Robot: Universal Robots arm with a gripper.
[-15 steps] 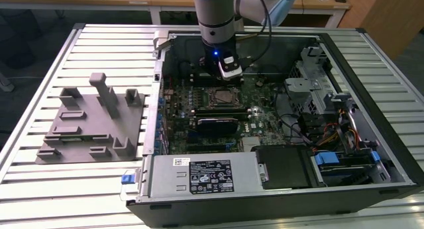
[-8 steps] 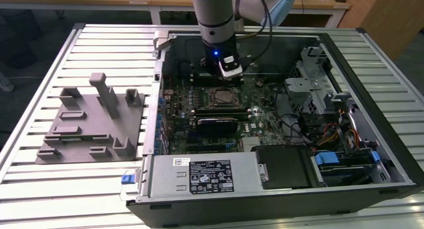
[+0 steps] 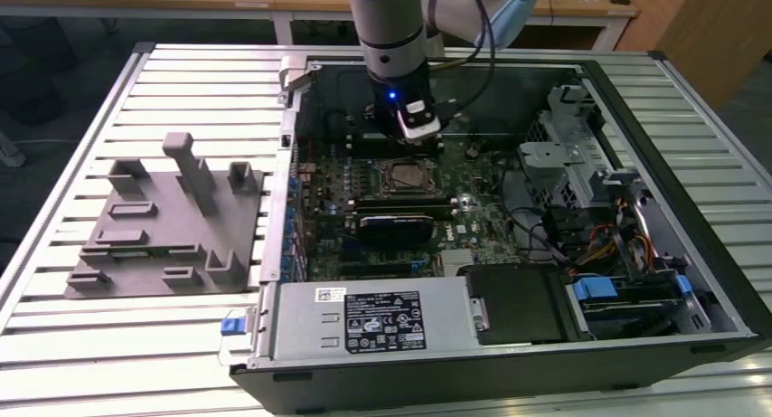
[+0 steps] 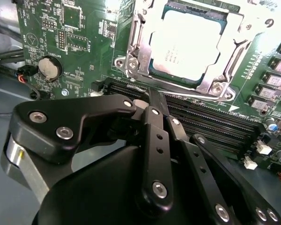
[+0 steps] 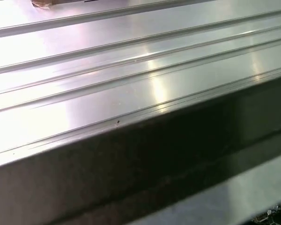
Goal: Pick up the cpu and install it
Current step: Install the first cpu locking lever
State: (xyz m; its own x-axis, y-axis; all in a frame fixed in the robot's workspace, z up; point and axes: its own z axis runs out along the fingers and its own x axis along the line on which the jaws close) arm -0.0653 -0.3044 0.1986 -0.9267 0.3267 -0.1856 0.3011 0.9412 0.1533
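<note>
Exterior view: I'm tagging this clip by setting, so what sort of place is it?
Probably a robotics lab or test bench: an open computer case lies on a ribbed metal table, beside a grey fixture tray, with wooden desks behind.

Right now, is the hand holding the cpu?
No. In the second wrist view the cpu sits in its socket on the motherboard, apart from the shut, empty hand.
</note>
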